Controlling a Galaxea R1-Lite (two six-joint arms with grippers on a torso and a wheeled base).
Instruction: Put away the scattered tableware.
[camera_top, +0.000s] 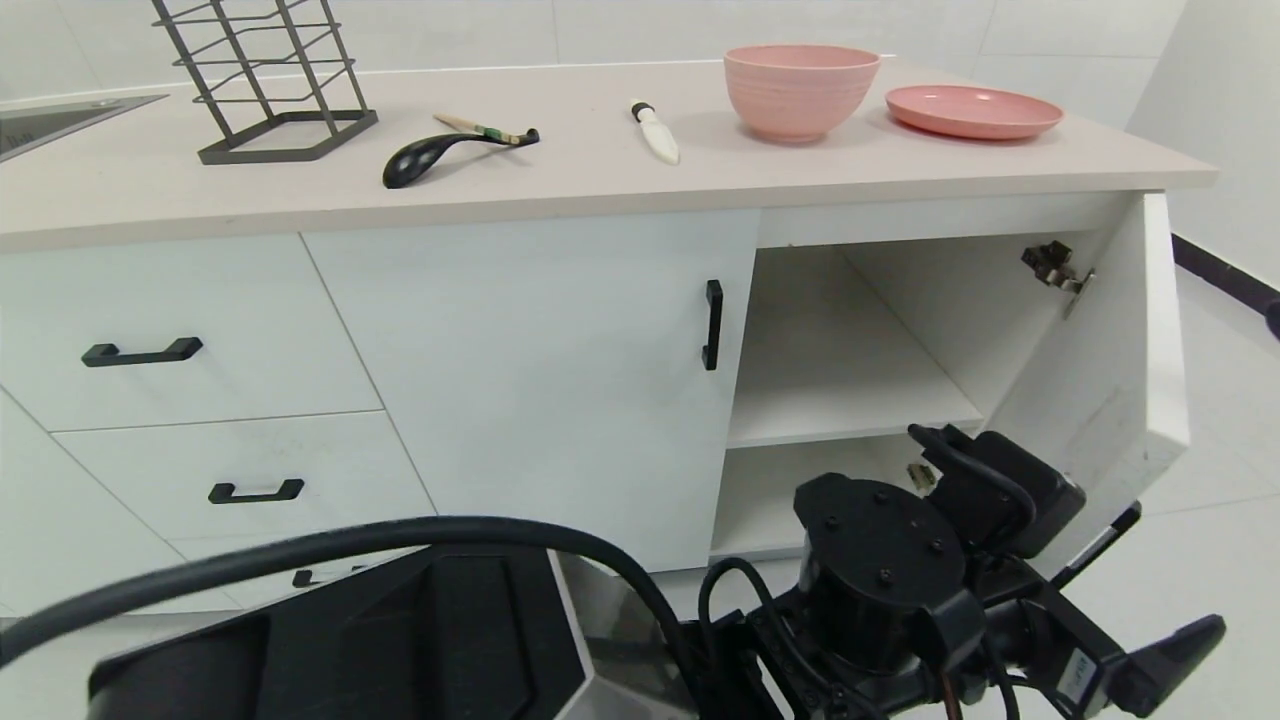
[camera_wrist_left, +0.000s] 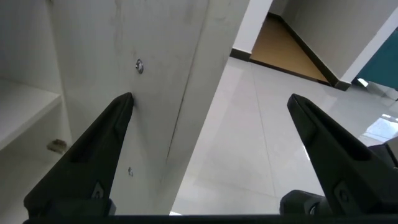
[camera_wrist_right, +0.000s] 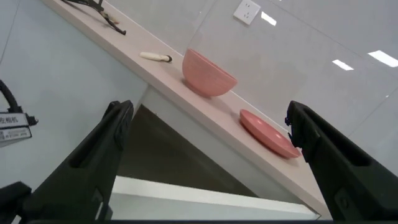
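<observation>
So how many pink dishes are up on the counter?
2: a pink bowl on the counter, and a pink plate just right of it, not touching.

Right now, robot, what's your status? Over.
Left gripper and right gripper: fingers open, holding nothing. Pink bowl, pink plate, black spoon, white knife on the counter. Cabinet door open.

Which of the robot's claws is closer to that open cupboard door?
Left, it seems. The left gripper is right at the open door, whose edge sits between its spread fingers. The right gripper sits low before the cupboard, angled up at the pink bowl.
</observation>
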